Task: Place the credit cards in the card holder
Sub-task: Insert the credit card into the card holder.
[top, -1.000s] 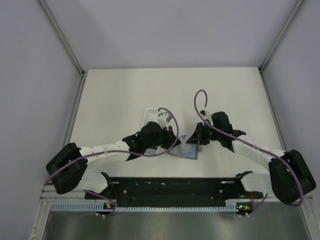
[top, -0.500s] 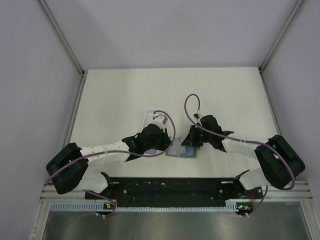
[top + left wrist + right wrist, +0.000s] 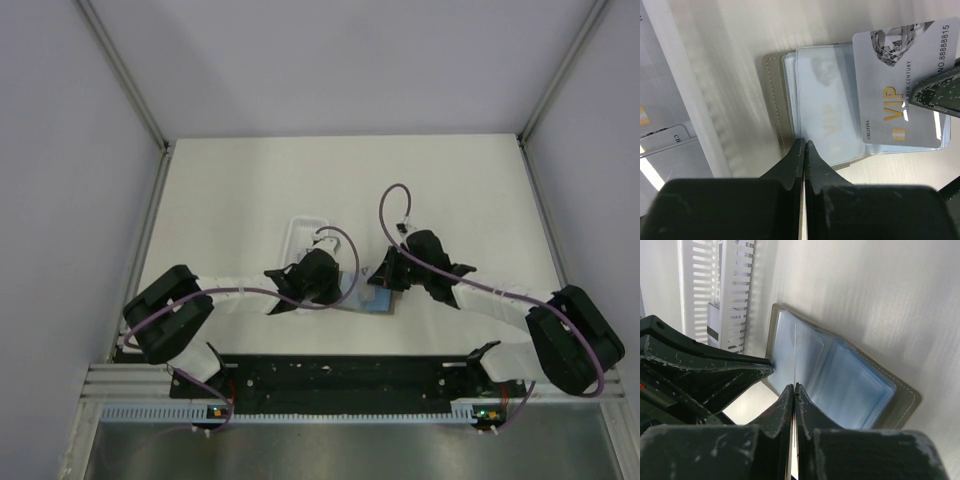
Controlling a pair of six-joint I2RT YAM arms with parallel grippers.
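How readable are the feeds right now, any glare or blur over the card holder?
Left wrist: print on the card is sharp, the card holder sleeves look hazy, and the table shows streaky glare. Right wrist: sheen across the holder's sleeves. Top: evenly lit, but the holder is too small for detail.

From above, the card holder (image 3: 373,305) is only partly covered; the right gripper (image 3: 793,386) shows its credit card (image 3: 795,355) only edge-on.
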